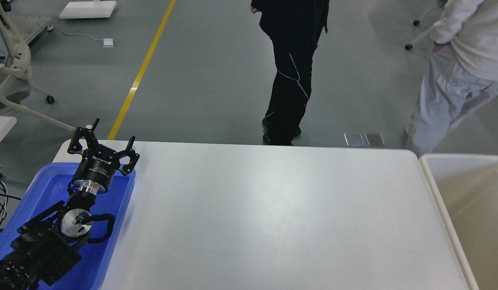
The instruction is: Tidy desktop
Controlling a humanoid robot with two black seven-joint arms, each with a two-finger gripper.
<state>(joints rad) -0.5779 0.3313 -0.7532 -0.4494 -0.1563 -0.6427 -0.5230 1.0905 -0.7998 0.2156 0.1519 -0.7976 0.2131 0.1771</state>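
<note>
Presently, entries as follows:

Desktop: the desktop (273,217), white with rounded corners, fills the middle and lower part of the head view; no loose item shows on its bare surface.

Tray: a blue tray (124,201) sits on the desktop's left end, its inner floor partly hidden by the arm.

Bin: a beige bin (430,169) with a white rim stands just beside the desktop's right edge.

Left gripper: the left gripper (112,135) hangs above the tray's far corner, fingers spread wide, nothing between them.

Right gripper: not visible.

Bystanders: a person in black (291,80) stands close to the far edge; a person in light clothes (454,92) stands near the far right corner.

Progress, judged: the clearing looks finished or nearly so.

Risk, tray: a low or sideways pull-back of the arm could catch the tray's rim and shove or tip it off the left end.

Risk, people: a forward sweep over the far edge could reach the person in black.

Risk, hidden contents: anything lying under the arm in the tray cannot be checked from here.
</note>
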